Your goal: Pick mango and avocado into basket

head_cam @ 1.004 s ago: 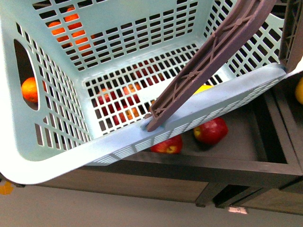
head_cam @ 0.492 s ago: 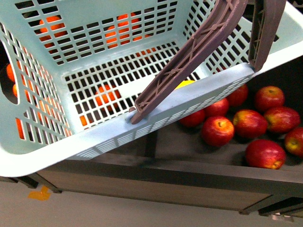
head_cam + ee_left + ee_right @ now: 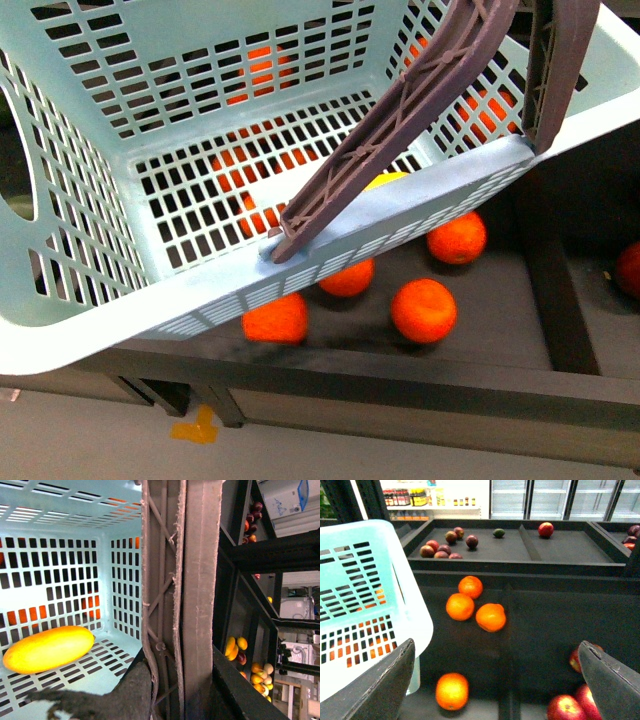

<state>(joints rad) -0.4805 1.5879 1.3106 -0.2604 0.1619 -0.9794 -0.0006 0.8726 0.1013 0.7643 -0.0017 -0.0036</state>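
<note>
The pale teal basket point(image 3: 90, 200) fills most of the front view, tilted, with its brown handles point(image 3: 400, 110) swung up. The yellow mango point(image 3: 47, 649) lies on the basket's slotted floor; a sliver of the mango point(image 3: 385, 180) shows behind a handle. My left gripper point(image 3: 180, 690) is shut on the basket's handle point(image 3: 185, 580). The dark green avocado point(image 3: 498, 532) rests on the far upper tray. My right gripper point(image 3: 495, 690) hangs open over the dark bin, nothing between its fingers, the basket's wall point(image 3: 370, 605) beside it. Neither gripper shows in the front view.
Oranges point(image 3: 423, 310) lie in the dark bin under the basket, more oranges point(image 3: 452, 691) below my right gripper. Red apples point(image 3: 565, 707) sit past a divider. Dark red fruits point(image 3: 440, 547) and a red apple point(image 3: 545, 529) share the avocado's shelf. The bin's front edge point(image 3: 400, 375) runs below.
The bins under the basket have slid to the right in view: red apples gave way to oranges. The basket stays held in the same tilted pose.
</note>
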